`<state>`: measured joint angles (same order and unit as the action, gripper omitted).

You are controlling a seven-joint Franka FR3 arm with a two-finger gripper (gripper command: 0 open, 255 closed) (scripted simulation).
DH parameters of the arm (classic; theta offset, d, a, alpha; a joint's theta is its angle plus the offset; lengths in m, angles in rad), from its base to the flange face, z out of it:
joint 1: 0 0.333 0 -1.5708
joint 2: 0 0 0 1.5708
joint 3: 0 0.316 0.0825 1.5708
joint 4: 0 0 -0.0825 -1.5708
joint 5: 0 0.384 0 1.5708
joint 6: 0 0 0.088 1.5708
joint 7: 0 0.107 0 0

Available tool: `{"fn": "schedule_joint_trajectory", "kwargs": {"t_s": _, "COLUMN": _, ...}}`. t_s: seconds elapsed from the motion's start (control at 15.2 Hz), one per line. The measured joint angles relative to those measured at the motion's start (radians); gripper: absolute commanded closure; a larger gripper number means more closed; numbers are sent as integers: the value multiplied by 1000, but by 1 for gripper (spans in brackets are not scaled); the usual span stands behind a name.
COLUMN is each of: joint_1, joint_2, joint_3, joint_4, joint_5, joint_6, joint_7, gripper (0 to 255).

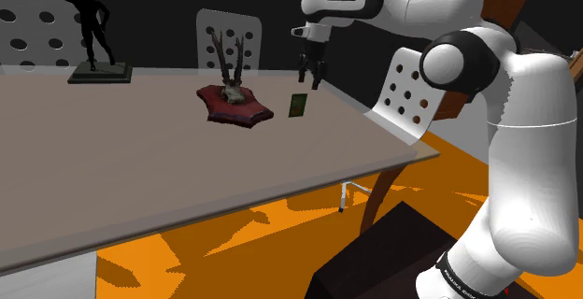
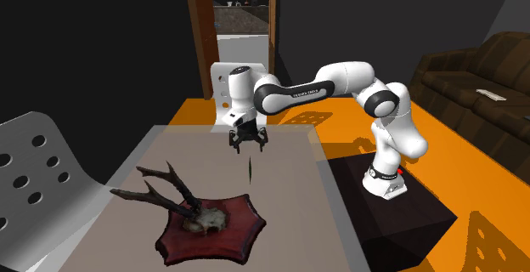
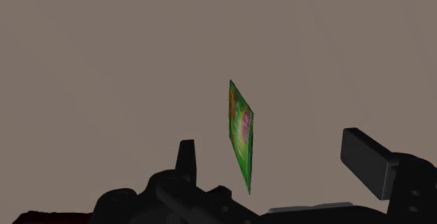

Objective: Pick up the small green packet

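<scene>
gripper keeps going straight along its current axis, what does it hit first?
Likely the green packet, standing on edge on the grey table below the gripper. The wrist view puts it between the open fingers, so it may pass between them before they reach the tabletop; depth is unclear.

green packet (image 1: pixel 298 106) | thin, flat; pink print | upright on edge | on table (image 1: pixel 140 166), near antler plaque (image 1: pixel 234 106)

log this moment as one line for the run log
phase: pre-grasp | end effector: open, above table | green packet: upright on edge, below end effector, not held | nearby: antler plaque
</scene>
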<state>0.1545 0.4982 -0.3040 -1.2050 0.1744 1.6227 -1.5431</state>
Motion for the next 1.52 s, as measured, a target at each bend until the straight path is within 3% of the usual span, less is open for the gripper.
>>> {"fn": "schedule_joint_trajectory", "kwargs": {"t_s": 0.4, "joint_1": 7, "joint_2": 5, "joint_3": 4, "joint_4": -69, "joint_5": 1, "joint_6": 73, "joint_7": -12, "gripper": 0}}
{"fn": "schedule_joint_trajectory", "kwargs": {"t_s": 0.46, "joint_1": 7, "joint_2": 4, "joint_3": 4, "joint_4": -75, "joint_5": 1, "joint_6": 79, "joint_7": -13, "gripper": 255}}
{"fn": "schedule_joint_trajectory", "kwargs": {"t_s": 1.12, "joint_1": 7, "joint_2": 5, "joint_3": 4, "joint_4": -79, "joint_5": 1, "joint_6": 85, "joint_7": -14, "gripper": 255}}
{"fn": "schedule_joint_trajectory", "kwargs": {"t_s": 1.52, "joint_1": 0, "joint_2": 10, "joint_3": 3, "joint_4": -2, "joint_5": 2, "joint_6": 14, "joint_7": -9, "gripper": 255}}
